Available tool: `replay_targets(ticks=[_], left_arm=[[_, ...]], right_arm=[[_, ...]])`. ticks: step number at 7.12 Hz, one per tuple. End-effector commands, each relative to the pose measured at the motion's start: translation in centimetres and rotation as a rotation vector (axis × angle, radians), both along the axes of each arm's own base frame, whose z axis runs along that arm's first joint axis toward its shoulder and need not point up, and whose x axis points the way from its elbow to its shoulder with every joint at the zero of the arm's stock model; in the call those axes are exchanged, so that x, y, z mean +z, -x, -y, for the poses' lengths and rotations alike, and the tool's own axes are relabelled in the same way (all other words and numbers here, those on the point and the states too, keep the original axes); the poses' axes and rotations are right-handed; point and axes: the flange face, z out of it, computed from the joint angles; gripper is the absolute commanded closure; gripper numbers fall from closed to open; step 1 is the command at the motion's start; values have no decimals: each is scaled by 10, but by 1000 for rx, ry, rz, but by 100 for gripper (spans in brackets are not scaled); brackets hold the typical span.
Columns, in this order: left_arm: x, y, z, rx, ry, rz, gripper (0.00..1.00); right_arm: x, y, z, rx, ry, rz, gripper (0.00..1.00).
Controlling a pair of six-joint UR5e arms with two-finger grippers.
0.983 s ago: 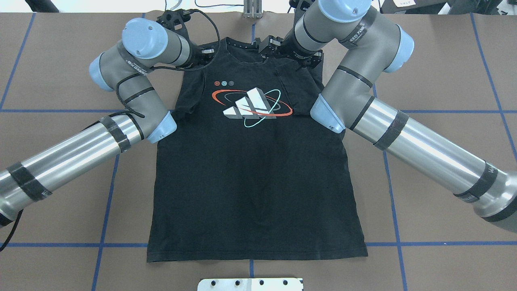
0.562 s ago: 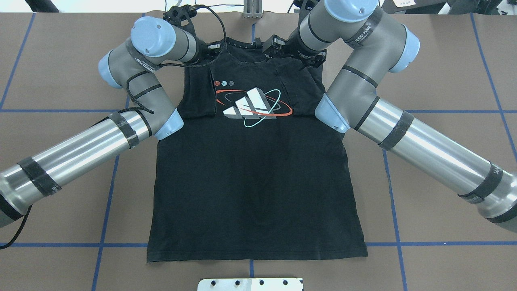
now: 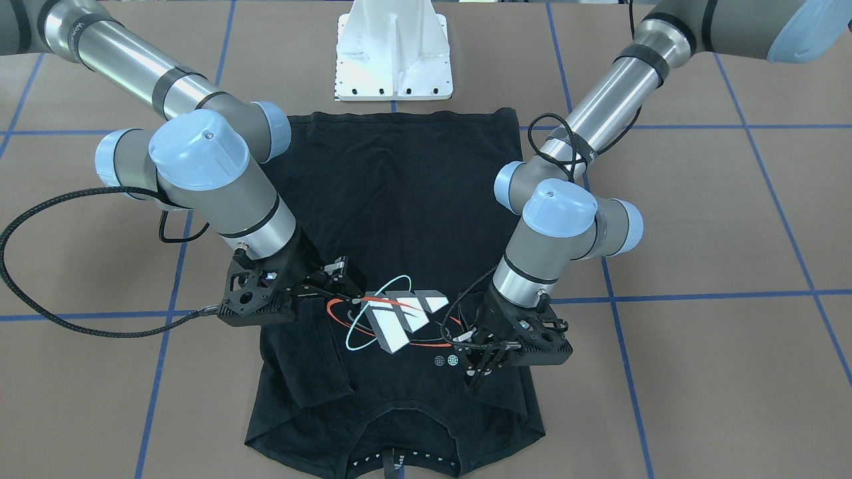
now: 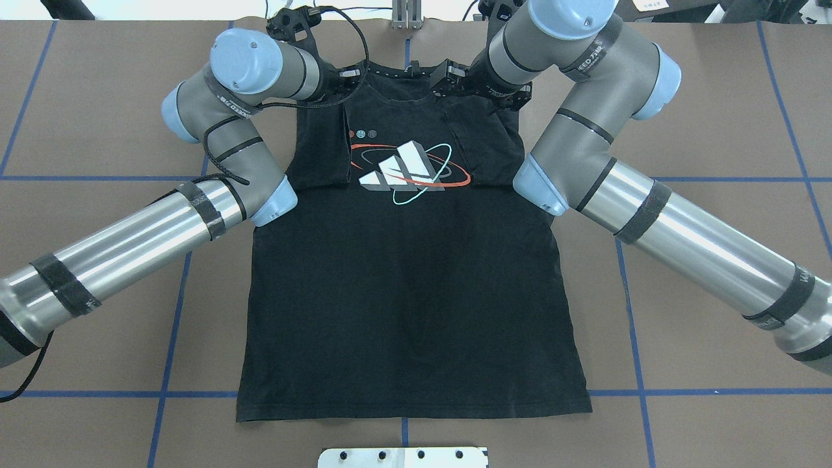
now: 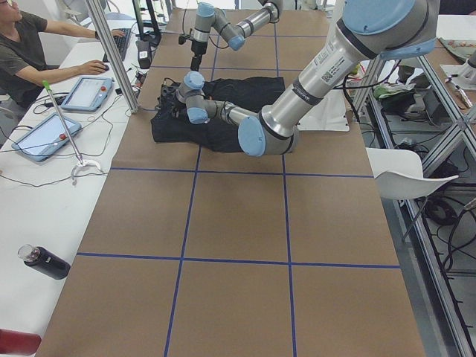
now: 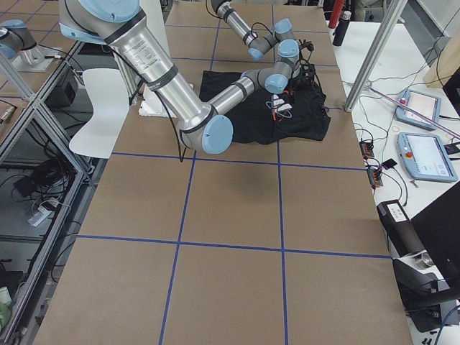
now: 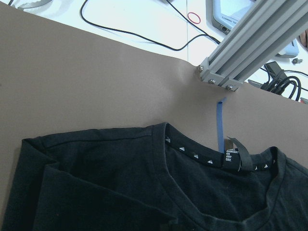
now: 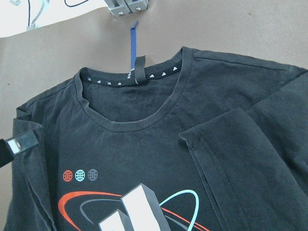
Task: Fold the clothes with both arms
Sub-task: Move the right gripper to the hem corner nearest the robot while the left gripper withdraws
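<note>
The right gripper (image 3: 346, 283) hovers well above the shirt, its two fingers spread apart and holding nothing. The left gripper (image 3: 480, 372) points down at the opposite shoulder; whether its fingers are apart cannot be told. Two grey arms reach in, the left arm (image 4: 130, 247) and the right arm (image 4: 682, 227), each bent sharply at the elbow. One black T-shirt (image 4: 403, 292) lies flat, front up, in the middle of the brown table (image 4: 715, 130), collar away from the robot. Both of its sleeves are folded inward.
</note>
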Motion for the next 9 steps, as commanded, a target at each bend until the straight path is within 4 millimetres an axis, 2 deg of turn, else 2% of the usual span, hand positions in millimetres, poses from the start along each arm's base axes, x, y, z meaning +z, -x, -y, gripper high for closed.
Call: replay_targets(ticks=[1, 2, 3, 4, 5, 6, 7, 8, 9], left_arm=[[2, -3, -5, 9, -6, 2, 0], [8, -1, -5, 7, -1, 6, 0], [7, 8, -8, 6, -14, -4, 0], [18, 25, -20, 15, -18, -13, 0], [35, 54, -32, 72, 1, -37, 0], [60, 92, -49, 118, 19, -58, 0], [77, 119, -77, 166, 37, -70, 0], [69, 144, -103, 207, 63, -75, 0], [57, 171, -138, 238, 113, -58, 0]], right_arm=[[3, -1, 1, 0, 0, -4, 0], [5, -2, 1, -1, 4, -3, 0], [22, -11, -11, -32, 24, 7, 0], [38, -35, -30, -56, 37, 28, 0], [56, -55, -47, -74, 57, 35, 0], [72, -70, -64, -80, 72, 38, 0], [87, -88, -88, -102, 95, 51, 0], [100, -107, -113, -116, 123, 64, 0], [111, -121, -132, -124, 168, 77, 0]])
